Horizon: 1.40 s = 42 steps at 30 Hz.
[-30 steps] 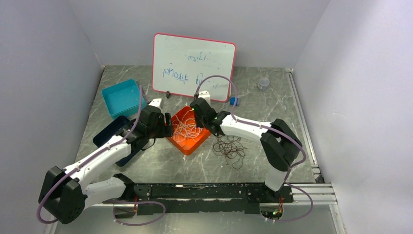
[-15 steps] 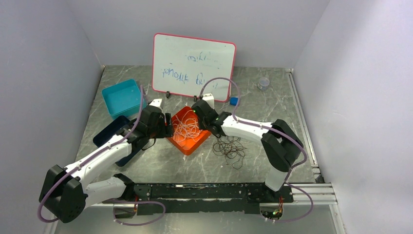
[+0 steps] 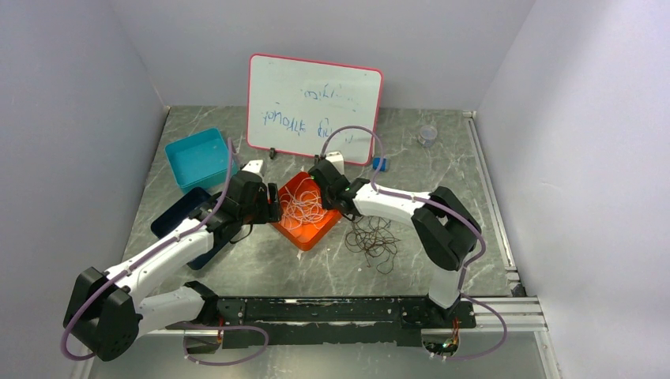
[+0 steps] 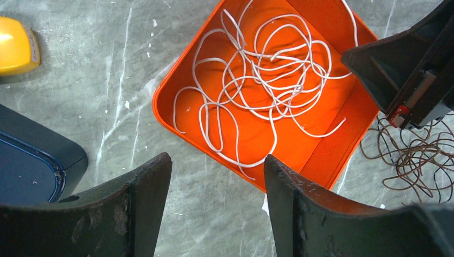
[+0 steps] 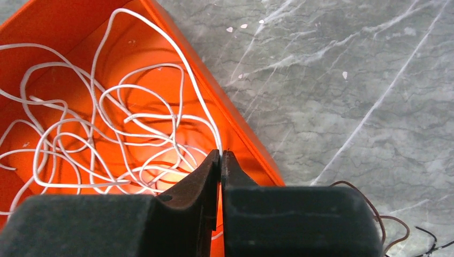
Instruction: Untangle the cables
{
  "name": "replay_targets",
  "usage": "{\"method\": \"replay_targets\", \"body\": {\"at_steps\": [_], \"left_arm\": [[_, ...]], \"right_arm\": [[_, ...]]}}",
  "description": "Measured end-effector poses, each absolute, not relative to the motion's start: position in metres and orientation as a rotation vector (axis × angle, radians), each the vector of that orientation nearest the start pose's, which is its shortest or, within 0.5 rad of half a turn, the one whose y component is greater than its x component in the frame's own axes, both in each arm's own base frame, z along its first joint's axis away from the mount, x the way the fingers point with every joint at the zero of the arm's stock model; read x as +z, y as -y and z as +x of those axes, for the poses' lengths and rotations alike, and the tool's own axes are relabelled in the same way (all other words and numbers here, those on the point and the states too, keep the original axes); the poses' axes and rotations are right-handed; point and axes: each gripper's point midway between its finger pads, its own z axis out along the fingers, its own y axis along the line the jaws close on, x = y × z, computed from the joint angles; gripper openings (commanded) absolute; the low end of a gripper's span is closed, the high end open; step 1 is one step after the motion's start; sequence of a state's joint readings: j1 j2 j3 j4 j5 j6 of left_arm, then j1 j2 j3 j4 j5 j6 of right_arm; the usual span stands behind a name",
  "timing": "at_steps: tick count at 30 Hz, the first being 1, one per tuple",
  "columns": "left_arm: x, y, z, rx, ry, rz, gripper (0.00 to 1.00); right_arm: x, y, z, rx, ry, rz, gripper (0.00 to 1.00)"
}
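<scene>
Now your right hand (image 5: pixel 220 156) is clamped shut on a strand of the white cable (image 3: pixel 300 207) at the orange tray (image 4: pixel 326 147) rim, your left hand (image 4: pixel 215 160) is open alongside, so draw that strand gently clear of its loops.

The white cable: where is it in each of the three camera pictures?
Top external: white cable tangled in the orange tray, centre.
Left wrist: white cable upper middle, in the tray.
Right wrist: white cable at left, one strand in the shut right gripper.
Shared landmark: the orange tray.
</scene>
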State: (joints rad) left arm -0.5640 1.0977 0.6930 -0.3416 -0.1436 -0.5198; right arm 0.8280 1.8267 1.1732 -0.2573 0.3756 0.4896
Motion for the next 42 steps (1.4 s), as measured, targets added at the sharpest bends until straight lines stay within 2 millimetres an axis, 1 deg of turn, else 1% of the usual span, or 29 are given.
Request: {"method": "replay_targets", "body": {"at_steps": [4,11,16,19,20,22,25,29,33,38,40,42], "left_arm": [[0.110,0.161,0.263,-0.383,-2.339,-0.022,0.68],[0.110,0.161,0.263,-0.383,-2.339,-0.021,0.68],[0.111,0.161,0.263,-0.383,-2.338,-0.021,0.68],[0.110,0.161,0.263,-0.383,-2.339,-0.022,0.69],[0.110,0.161,0.263,-0.383,-2.339,-0.021,0.69],[0.110,0.161,0.263,-0.385,-2.339,-0.020,0.69],[0.111,0.161,0.263,-0.387,-2.338,-0.020,0.70],[0.113,0.161,0.262,-0.393,-2.331,-0.021,0.71],[0.118,0.163,0.263,-0.408,-2.321,-0.019,0.72],[0.135,0.168,0.269,-0.437,-2.285,-0.026,0.73],[0.141,0.168,0.272,-0.444,-2.270,-0.030,0.72],[0.146,0.167,0.273,-0.449,-2.257,-0.038,0.72]], "right_arm": [[0.052,-0.297,0.329,0.175,-2.396,-0.264,0.00],[0.050,-0.309,0.318,0.264,-2.434,-0.334,0.00],[0.048,-0.315,0.316,0.286,-2.456,-0.369,0.00],[0.044,-0.312,0.314,0.261,-2.476,-0.389,0.05],[0.043,-0.312,0.314,0.252,-2.481,-0.395,0.08],[0.042,-0.311,0.316,0.225,-2.487,-0.407,0.18],[0.045,-0.308,0.318,0.196,-2.483,-0.418,0.25],[0.056,-0.306,0.322,0.184,-2.456,-0.423,0.34],[0.081,-0.307,0.326,0.212,-2.399,-0.413,0.39],[0.121,-0.315,0.329,0.311,-2.288,-0.419,0.39],[0.129,-0.322,0.327,0.367,-2.254,-0.454,0.39],[0.134,-0.333,0.325,0.437,-2.225,-0.512,0.38]]}}
